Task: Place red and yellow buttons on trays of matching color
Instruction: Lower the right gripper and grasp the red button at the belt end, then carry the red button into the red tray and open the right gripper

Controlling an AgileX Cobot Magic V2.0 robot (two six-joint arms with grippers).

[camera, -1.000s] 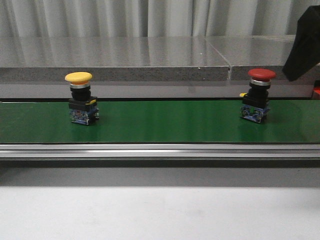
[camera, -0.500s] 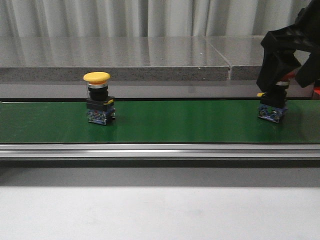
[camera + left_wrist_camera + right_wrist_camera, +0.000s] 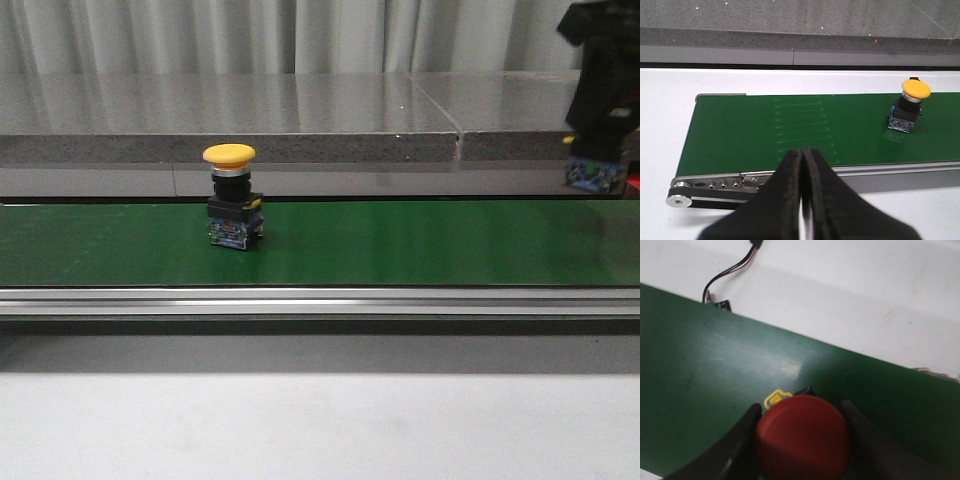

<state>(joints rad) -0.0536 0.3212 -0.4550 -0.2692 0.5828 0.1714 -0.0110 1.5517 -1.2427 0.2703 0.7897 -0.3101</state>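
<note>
The yellow button [image 3: 231,197] stands upright on the green belt [image 3: 420,245], left of centre; the left wrist view also shows the yellow button [image 3: 909,104]. My left gripper [image 3: 802,153] is shut and empty, hanging before the belt's near rail, well away from that button. My right gripper [image 3: 603,125] at the far right is shut on the red button [image 3: 802,437], with a finger on each side of its cap. The red button's blue base [image 3: 594,176] hangs clear above the belt. The edge of a red tray is in view at the far right, behind the belt.
A grey stone ledge [image 3: 300,120] runs behind the belt and a metal rail [image 3: 320,300] along its front. The belt's end roller [image 3: 682,192] lies near my left gripper. A black cable [image 3: 732,272] lies on the white surface beyond the belt.
The yellow button has ridden rightward along the belt. My right gripper came down over the red button, shut on it and lifted it up and to the right.
</note>
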